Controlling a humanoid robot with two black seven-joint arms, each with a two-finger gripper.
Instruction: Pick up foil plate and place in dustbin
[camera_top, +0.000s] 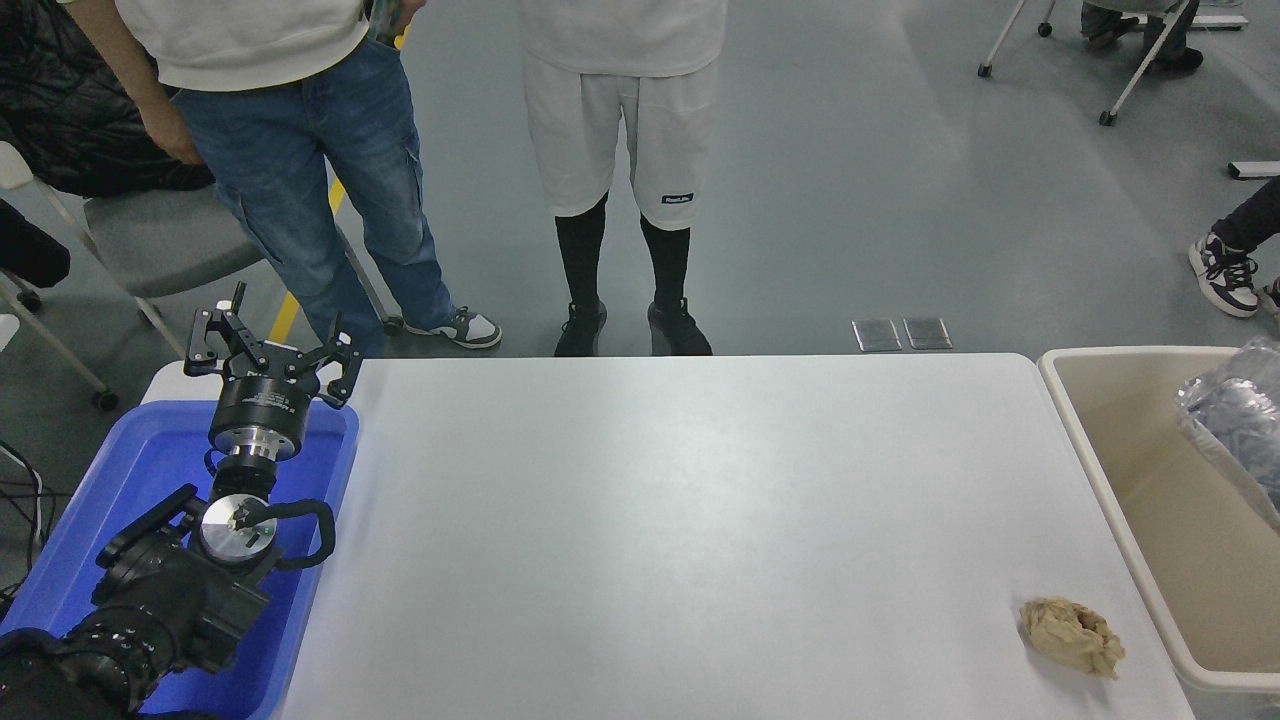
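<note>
The foil plate (1236, 422), shiny and crinkled, shows partly at the right edge. It sits tilted over the inside of the beige dustbin (1095, 455); whatever holds it lies outside the picture. My right arm and gripper are out of view. My left gripper (272, 350) is parked at the lower left above the blue tub, open, with nothing between its fingers.
A blue tub (130, 470) stands at the table's left end under my left arm. A crumpled tan paper wad (1072, 635) lies near the front right corner. Two people stand at the far side. A grey chair (160, 240) is at the far left.
</note>
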